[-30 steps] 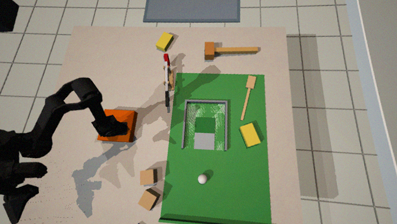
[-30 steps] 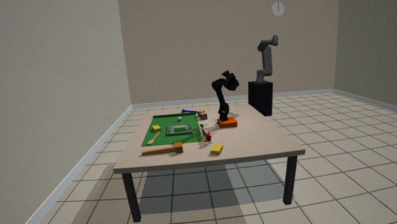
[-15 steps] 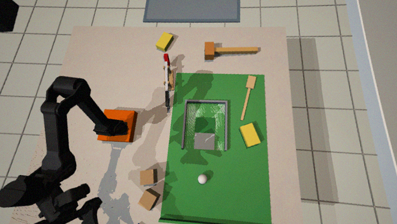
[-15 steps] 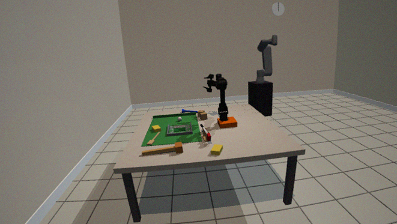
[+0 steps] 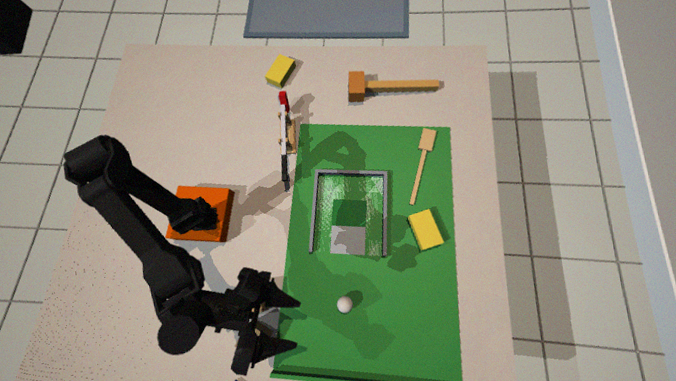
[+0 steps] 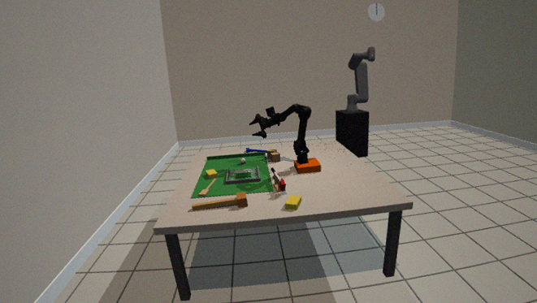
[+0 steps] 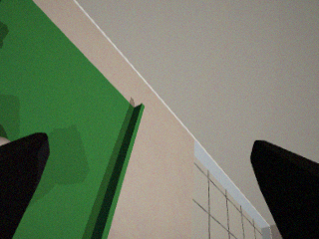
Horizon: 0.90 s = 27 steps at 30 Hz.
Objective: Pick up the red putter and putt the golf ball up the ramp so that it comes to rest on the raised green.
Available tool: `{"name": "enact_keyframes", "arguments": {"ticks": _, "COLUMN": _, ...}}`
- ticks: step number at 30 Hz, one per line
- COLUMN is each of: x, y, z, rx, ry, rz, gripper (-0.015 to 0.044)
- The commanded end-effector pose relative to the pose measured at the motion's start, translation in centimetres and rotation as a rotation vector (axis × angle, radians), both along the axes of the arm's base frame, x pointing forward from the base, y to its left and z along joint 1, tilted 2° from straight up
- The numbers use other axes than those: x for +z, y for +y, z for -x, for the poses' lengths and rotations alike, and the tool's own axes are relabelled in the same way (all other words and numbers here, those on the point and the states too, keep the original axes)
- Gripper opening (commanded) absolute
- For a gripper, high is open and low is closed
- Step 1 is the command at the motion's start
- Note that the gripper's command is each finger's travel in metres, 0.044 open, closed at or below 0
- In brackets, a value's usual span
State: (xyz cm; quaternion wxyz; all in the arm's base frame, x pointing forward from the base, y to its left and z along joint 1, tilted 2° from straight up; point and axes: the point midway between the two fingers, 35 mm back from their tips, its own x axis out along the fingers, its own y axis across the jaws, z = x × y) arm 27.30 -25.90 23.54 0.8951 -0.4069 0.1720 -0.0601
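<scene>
Gripper (image 5: 281,325) hanging high above the near left edge of the green mat (image 5: 410,321), fingers spread wide, gripping nothing. Red putter (image 5: 284,136) lying on the table (image 5: 114,353) by the mat's far left corner, well apart. Golf ball (image 5: 344,304) sitting on the mat just before the ramp (image 5: 351,240).

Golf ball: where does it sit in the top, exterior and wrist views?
Top: golf ball lies lower centre on the green mat, right of the open gripper.
Exterior: tiny white dot at the mat's far end.
Wrist: pale sliver at the left edge, mostly hidden behind the left finger.
Shared landmark: the green mat.
</scene>
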Motion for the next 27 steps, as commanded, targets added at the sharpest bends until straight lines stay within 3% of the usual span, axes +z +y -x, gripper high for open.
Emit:
{"name": "enact_keyframes", "arguments": {"ticks": 1, "x": -1.8, "y": 4.5, "z": -3.6, "rx": 0.118, "ry": 0.092, "rz": -0.071, "gripper": 0.0440}}
{"name": "enact_keyframes", "arguments": {"ticks": 7, "x": -5.4, "y": 13.7, "z": -7.0, "rx": 0.327, "ry": 0.297, "rz": -0.165, "gripper": 0.0440}}
{"name": "enact_keyframes", "arguments": {"ticks": 12, "x": -8.2, "y": 21.8, "z": -7.1, "rx": 0.502, "ry": 0.499, "rz": -0.186, "gripper": 0.0440}}
{"name": "enact_keyframes", "arguments": {"ticks": 21, "x": -12.1, "y": 34.2, "z": -1.6, "rx": 0.816, "ry": 0.889, "rz": -0.060, "gripper": 0.0440}}
{"name": "enact_keyframes", "arguments": {"ticks": 27, "x": -13.3, "y": 38.5, "z": 3.6, "rx": 0.976, "ry": 1.129, "rz": 0.089, "gripper": 0.0440}}
